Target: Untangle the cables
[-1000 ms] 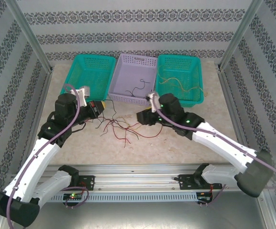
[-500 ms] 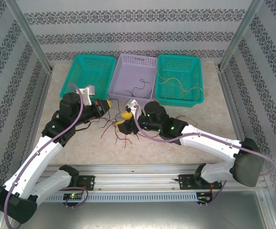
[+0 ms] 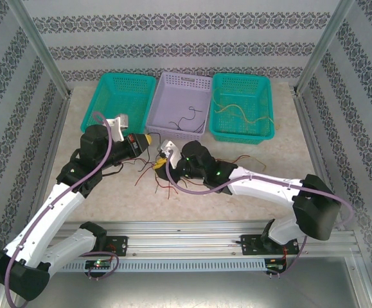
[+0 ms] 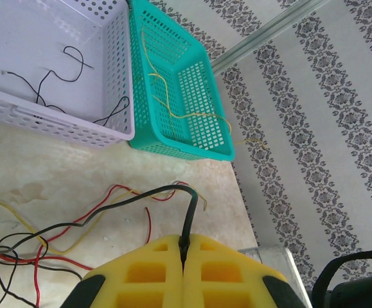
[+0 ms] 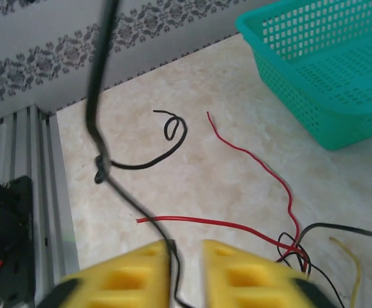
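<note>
The cables, thin red, yellow and black wires, lie tangled [image 3: 168, 176] on the table between my two grippers. My left gripper [image 3: 148, 138] [image 4: 184, 241] is shut on the end of a black cable [image 4: 189, 212], which curves left toward the red and yellow strands [image 4: 57, 240]. My right gripper [image 3: 159, 164] [image 5: 186, 245] hangs low over the tangle with its jaws a narrow gap apart. A black cable [image 5: 99, 128] runs down through that gap along the left finger. A red cable [image 5: 256, 157] lies on the table beyond.
Three baskets stand at the back: a teal one [image 3: 108, 102] on the left, a purple one [image 3: 163, 96] holding black wires [image 3: 187, 120], and a teal one [image 3: 221, 96] with yellow wires [image 3: 237, 113]. The aluminium rail [image 3: 186, 234] runs along the near edge.
My right arm has swung left from near the right teal basket to the tangle, close to the left gripper, and its jaws have narrowed. The left gripper lifted slightly, then held still.
</note>
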Available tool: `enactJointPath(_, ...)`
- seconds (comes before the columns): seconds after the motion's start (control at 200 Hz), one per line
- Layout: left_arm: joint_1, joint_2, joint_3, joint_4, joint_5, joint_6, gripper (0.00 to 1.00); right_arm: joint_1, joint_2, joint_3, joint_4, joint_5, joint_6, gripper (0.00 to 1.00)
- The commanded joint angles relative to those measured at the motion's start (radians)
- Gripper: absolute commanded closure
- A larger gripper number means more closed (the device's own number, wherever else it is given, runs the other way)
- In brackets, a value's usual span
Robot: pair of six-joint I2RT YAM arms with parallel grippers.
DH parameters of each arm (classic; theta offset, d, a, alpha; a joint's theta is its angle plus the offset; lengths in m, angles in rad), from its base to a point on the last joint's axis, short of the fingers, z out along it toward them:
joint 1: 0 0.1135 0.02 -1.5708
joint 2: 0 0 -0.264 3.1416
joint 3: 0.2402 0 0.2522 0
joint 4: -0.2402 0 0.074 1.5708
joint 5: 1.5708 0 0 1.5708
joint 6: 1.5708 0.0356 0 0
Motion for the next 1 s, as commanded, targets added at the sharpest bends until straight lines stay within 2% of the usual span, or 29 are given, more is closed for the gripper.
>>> enactJointPath(0.0,-0.014,-0.033,0.045,-0.004,-0.023,0.027,1.0,0.005,-0.07,-0.04,0.036,0.112,-0.026,1.0)
enactJointPath(0.2,-0.012,-0.068,0.112,-0.115,-0.106,0.117,1.0,-0.078,-0.29,-0.185,0.008,0.197,0.006,1.0)
enactJointPath(0.39,-0.011,-0.089,0.232,-0.269,-0.261,0.237,1.0,-0.188,-0.53,-0.268,-0.158,0.363,0.052,1.0)
enactJointPath(0.595,-0.007,-0.107,0.356,-0.377,-0.421,0.357,1.0,-0.451,-0.743,-0.287,-0.379,0.429,0.176,1.0)
enactJointPath(0.694,-0.006,-0.106,0.393,-0.397,-0.47,0.398,1.0,-0.586,-0.808,-0.296,-0.444,0.398,0.22,1.0)
enactJointPath(0.794,-0.006,-0.106,0.415,-0.4,-0.5,0.423,1.0,-0.677,-0.844,-0.285,-0.488,0.349,0.249,1.0)
enactJointPath(0.879,-0.005,-0.103,0.431,-0.384,-0.502,0.433,1.0,-0.708,-0.876,-0.269,-0.485,0.28,0.257,1.0)
enactJointPath(0.994,-0.005,-0.097,0.462,-0.319,-0.446,0.439,1.0,-0.71,-0.876,-0.246,-0.452,0.173,0.263,1.0)
